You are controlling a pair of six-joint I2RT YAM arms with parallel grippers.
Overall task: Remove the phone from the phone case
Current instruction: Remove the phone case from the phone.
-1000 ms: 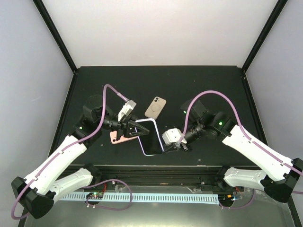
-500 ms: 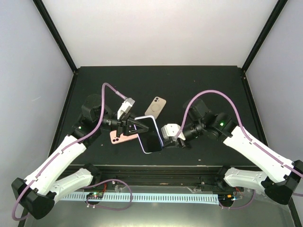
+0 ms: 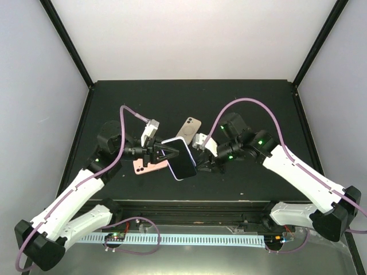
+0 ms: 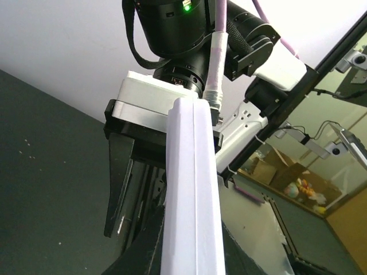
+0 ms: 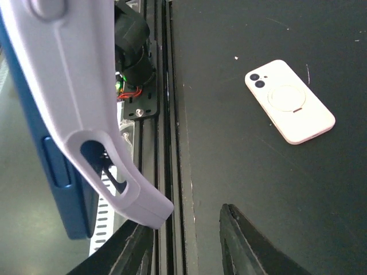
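Note:
A phone [image 3: 183,162] with a dark screen sits in a lavender phone case [image 3: 172,141], held above the table. My left gripper [image 3: 163,153] is shut on its left edge. In the left wrist view the case's pale edge [image 4: 192,189] runs up between my fingers. The right wrist view shows the case [image 5: 74,86] bent away from the blue phone body [image 5: 34,143] at one corner. That corner hangs just above the left finger of my right gripper [image 5: 186,220], which is open with nothing between its fingers. From above, the right gripper [image 3: 205,167] sits at the phone's right side.
A beige phone case [image 3: 189,129] lies back up on the black table [image 3: 252,97] behind the held phone and shows in the right wrist view [image 5: 289,109]. A pink phone [image 3: 145,168] lies under my left gripper. The table's near rail [image 5: 166,114] runs below the held phone.
My right gripper's jaws have spread apart and its wrist has swung away from the near edge to the phone's far right side. The left gripper has carried the phone slightly further from the near edge.

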